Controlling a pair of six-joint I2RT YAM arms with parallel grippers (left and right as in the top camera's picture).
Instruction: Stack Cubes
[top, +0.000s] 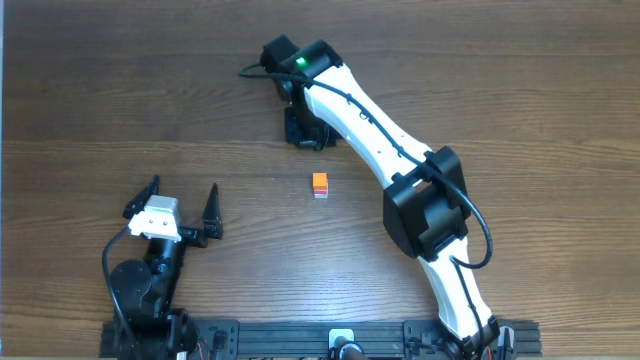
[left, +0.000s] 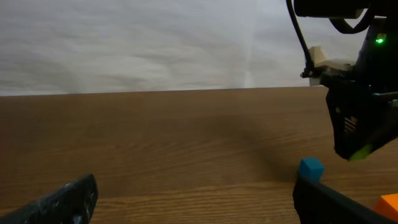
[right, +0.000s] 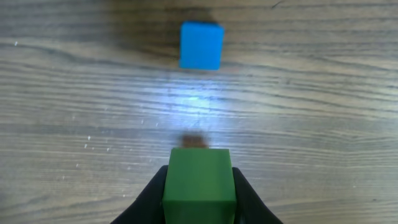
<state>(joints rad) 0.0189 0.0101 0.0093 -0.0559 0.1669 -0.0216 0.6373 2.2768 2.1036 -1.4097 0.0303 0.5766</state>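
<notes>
Green cube (right: 199, 180) sits clamped in the right pincer (right: 199, 190); left pincer (top: 184, 187) gapes.

The counter (top: 100, 100) is dark brown wood, streaked with a fine, paler grain. The green cube (right: 199, 193) is a deep, plain green. The blue cube (right: 201, 45) is bright sky blue and unmarked, and the orange cube (top: 320, 181) is vivid orange. The right gripper (right: 199, 177) has black fingers (right: 146, 200); its arm (top: 370, 125) is white with black joints, and a small light (top: 300, 63) on it glows green. The left gripper (top: 183, 190) is black too, with a white block (top: 157, 215) behind its fingers. The wall (left: 124, 43) is off-white, faintly mottled with grey.
</notes>
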